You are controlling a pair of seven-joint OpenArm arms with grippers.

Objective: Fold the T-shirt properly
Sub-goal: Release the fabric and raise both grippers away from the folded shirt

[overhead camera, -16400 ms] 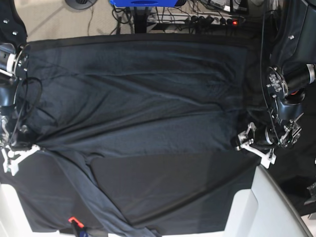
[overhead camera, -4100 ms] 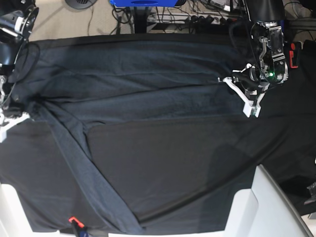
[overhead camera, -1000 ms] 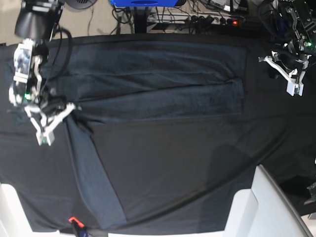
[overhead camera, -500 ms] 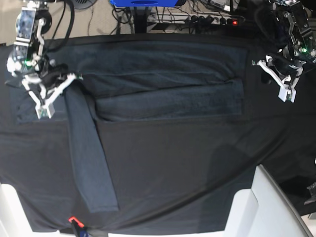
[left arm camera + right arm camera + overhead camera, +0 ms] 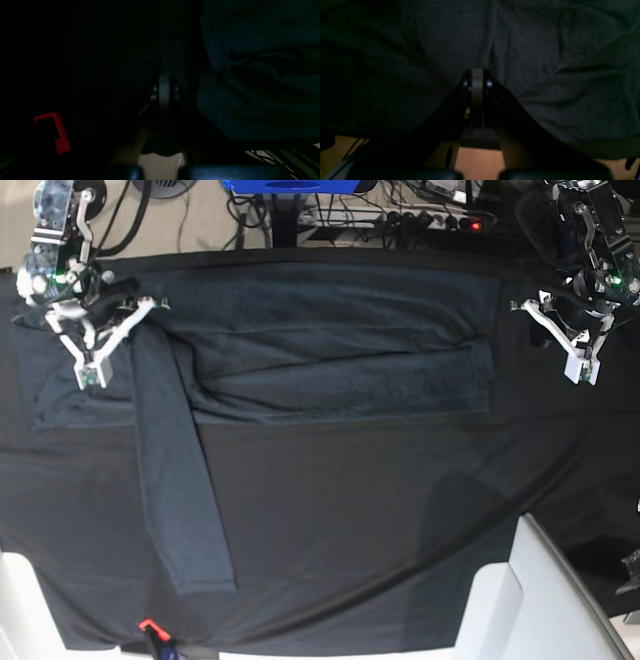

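The dark charcoal T-shirt (image 5: 330, 350) lies as a wide folded band across the far half of the table. One long sleeve (image 5: 180, 500) trails from it toward the near edge. My right gripper (image 5: 152, 306) is shut on the shirt where that sleeve begins. In the right wrist view the knit cloth (image 5: 545, 82) puckers around the closed right gripper (image 5: 477, 72). My left gripper (image 5: 520, 306) is shut with nothing in it, just off the shirt's right edge. In the left wrist view the left gripper (image 5: 163, 78) hangs over black cloth, with the shirt (image 5: 250, 105) to its right.
A black tablecloth (image 5: 350, 530) covers the whole table. White padded shapes sit at the near right (image 5: 530, 600) and near left (image 5: 15, 600) corners. Cables and a power strip (image 5: 420, 220) lie on the floor beyond the far edge. A small red piece (image 5: 53, 132) shows in the left wrist view.
My right gripper has moved toward the far edge, dragging the sleeve's top with it, so the sleeve hangs straighter. The left gripper moved away from the shirt toward the far right corner, then held.
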